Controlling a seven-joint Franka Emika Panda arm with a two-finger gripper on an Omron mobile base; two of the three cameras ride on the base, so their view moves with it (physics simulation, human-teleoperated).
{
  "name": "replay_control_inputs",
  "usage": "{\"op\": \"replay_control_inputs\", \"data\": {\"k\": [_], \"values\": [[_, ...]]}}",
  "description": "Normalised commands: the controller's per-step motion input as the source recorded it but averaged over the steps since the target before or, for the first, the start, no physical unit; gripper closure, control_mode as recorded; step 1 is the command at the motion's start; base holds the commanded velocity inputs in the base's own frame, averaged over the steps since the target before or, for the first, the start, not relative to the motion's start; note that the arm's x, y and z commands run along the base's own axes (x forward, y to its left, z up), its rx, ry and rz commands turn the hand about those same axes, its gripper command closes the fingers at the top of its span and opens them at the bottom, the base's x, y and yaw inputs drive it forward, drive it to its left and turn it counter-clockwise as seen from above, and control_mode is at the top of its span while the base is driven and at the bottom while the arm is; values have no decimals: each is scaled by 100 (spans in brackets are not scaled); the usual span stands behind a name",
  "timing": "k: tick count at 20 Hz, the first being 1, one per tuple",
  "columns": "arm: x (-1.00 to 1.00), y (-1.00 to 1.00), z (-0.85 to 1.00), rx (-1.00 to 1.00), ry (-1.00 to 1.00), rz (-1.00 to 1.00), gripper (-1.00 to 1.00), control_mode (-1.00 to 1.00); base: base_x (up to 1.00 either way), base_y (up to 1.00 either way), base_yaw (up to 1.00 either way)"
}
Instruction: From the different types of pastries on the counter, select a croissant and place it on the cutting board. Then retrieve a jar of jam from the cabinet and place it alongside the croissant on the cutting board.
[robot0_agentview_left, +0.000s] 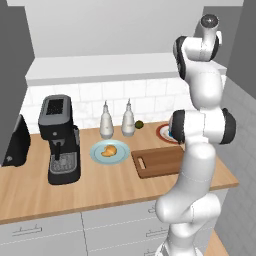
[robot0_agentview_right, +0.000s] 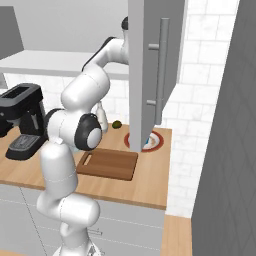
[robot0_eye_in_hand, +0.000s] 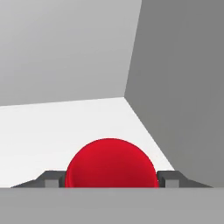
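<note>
The jar of jam (robot0_eye_in_hand: 111, 162) sits right in front of my hand camera at 6 o'clock, its round red top between my two dark fingertips (robot0_eye_in_hand: 51, 180), one at each side of it. My tool (robot0_eye_in_hand: 111, 181) stands spread to about the width of the jar, the tips just beside its flanks; whether they press on it I cannot tell. The jar stands on the pale shelf of the cabinet (robot0_eye_in_hand: 52, 122), with the grey back wall at 12 o'clock and a darker side panel at 3 o'clock.

From the right base view my arm reaches up behind the open cabinet door (robot0_agentview_right: 150, 65), which hangs over the bench (robot0_agentview_right: 150, 185).

Down on the bench, the croissant (robot0_agentview_left: 108, 150) lies on its pale blue round plate (robot0_agentview_left: 97, 156), not on the cutting board (robot0_agentview_left: 160, 161), which lies bare just to the plate's 3 o'clock, slot handle toward the plate. Past the board at 1 o'clock is a red-rimmed plate (robot0_agentview_left: 162, 133), mostly hidden by my arm. Two white bottles (robot0_agentview_left: 106, 122) stand at the blue plate's 12 o'clock, a small dark green fruit (robot0_agentview_left: 139, 124) beside them. A black coffee machine (robot0_agentview_left: 60, 140) stands at the plate's 9 o'clock.
</note>
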Motion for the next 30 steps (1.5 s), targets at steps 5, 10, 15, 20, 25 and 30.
{"op": "replay_control_inputs", "data": {"k": [5, 10, 15, 20, 25, 30], "values": [[-37, 0, -19, 0, 0, 0, 100, -100, 0, 0, 0], [-100, 18, -4, 0, -1, -3, 100, -100, 0, 0, 0], [-100, 71, 0, 0, -8, -8, 100, -100, 0, 0, 0], [-100, 72, 0, 0, -6, -9, 100, -100, 0, 0, 0], [-100, 14, -2, 0, 0, -4, 100, -100, 0, 0, 0], [-100, 0, -15, 0, 0, 0, 100, -100, 0, 0, 0]]}}
